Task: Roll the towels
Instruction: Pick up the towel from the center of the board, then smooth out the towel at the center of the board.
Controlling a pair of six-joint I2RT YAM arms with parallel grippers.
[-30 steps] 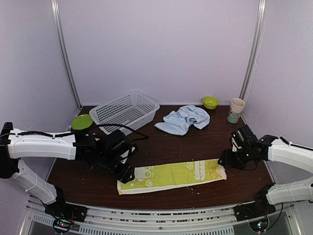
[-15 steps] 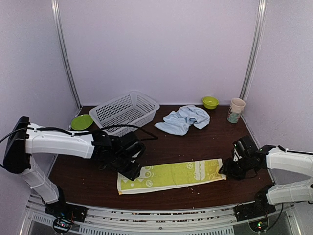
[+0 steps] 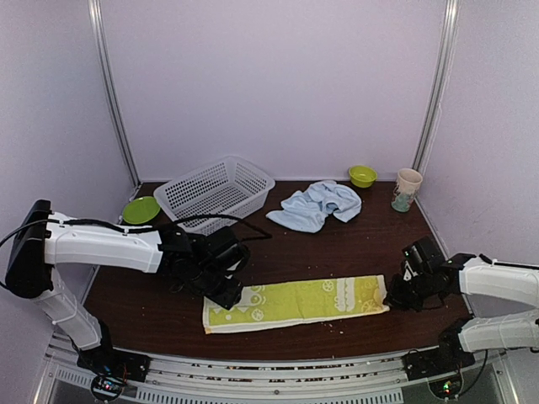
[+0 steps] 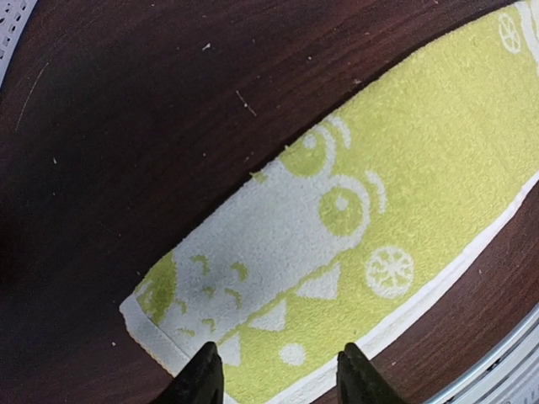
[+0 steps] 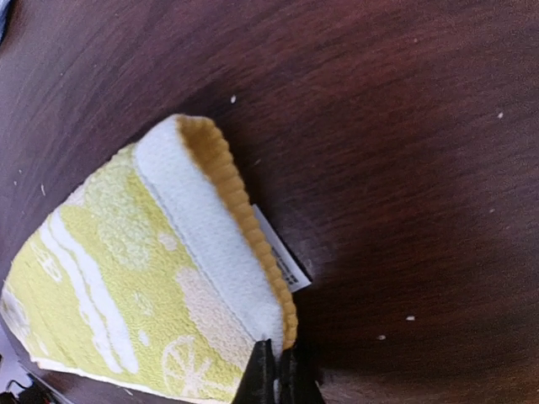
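Lime-green towel (image 3: 295, 301) lies flat and lengthwise. The front edge of the table (image 3: 320, 252) is just near of it, and bare wood runs along its far side. The right gripper (image 5: 278, 370) is pinched tight on the towel's right hem, which is still lying on the wood. The left gripper (image 4: 280, 374) hangs over the towel's left end with its jaws parted, grasping nothing. The pale blue towel (image 3: 316, 204) lies crumpled well behind.

dark table (image 3: 337, 244) | lemon towel (image 3: 295, 300) flat | blue towel (image 3: 316, 206) bunched | basket (image 3: 215, 192) | maybe plate (image 3: 141, 209)
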